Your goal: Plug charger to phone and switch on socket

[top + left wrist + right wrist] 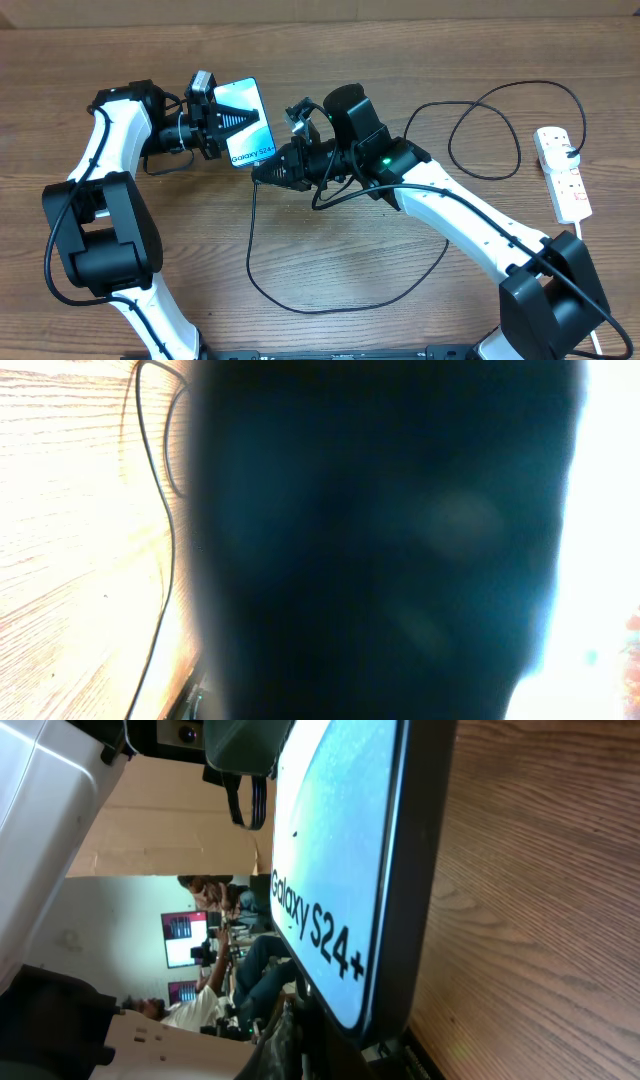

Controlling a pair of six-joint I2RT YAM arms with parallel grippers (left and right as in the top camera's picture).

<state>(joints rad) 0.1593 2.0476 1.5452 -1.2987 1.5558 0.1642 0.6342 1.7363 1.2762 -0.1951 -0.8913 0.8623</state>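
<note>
**Above the wood-grain bench [350, 60]: phone aloft**

Clamped in left gripper [242, 121]: slim phone [240, 95] [330, 870], glossy pale-blue screen, dark edge. Pinched on thin black charger [251, 230] at its lower edge: right gripper [262, 174]. Far right, lying flat: long white socket [565, 172].

The charger [250, 250] loops across the table [330, 40] toward the socket [565, 175].

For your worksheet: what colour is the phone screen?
Light blue; slim rectangular phone, best in right wrist view.
</note>
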